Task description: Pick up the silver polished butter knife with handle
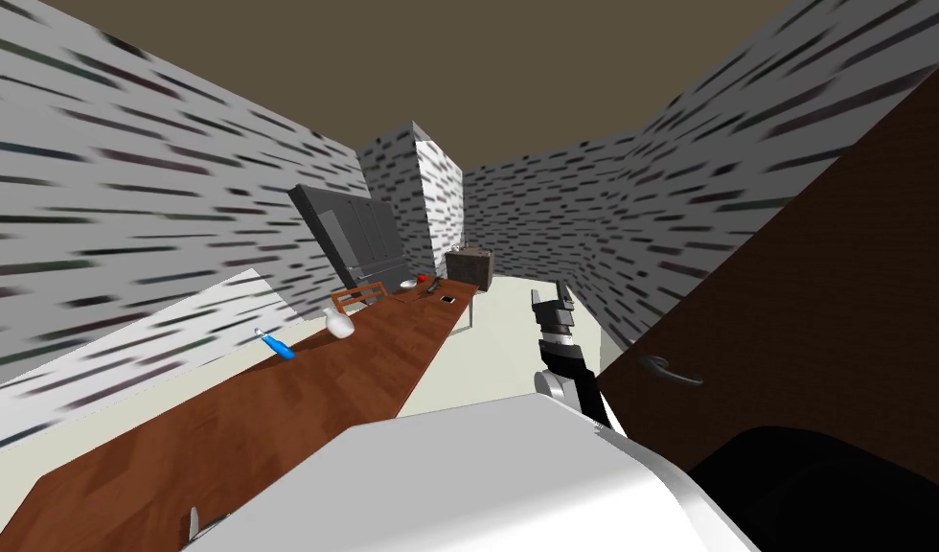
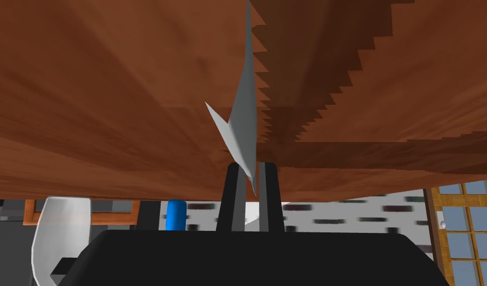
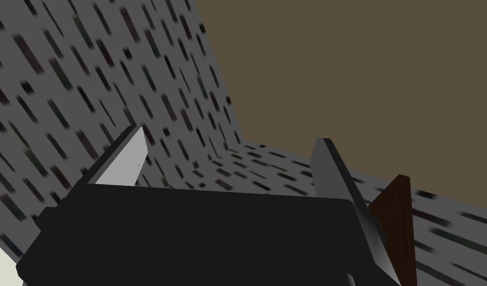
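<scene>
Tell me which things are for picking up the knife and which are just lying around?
For the job:
- grey butter knife, pinched in the shut left gripper
- wooden table close by it

Just lying about:
- blue thing, white vase, white bowl and small red thing, farther along the table
- chair
- right gripper, open and idle

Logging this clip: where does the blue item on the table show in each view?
Head view: the blue item lies on the table near its wall-side edge, beside the white vase.
Left wrist view: it shows past the table, between the vase and the left pincer, which is shut on the knife.
Right wrist view: the open right pincer, by the door.
Shared landmark: the vase.
</scene>
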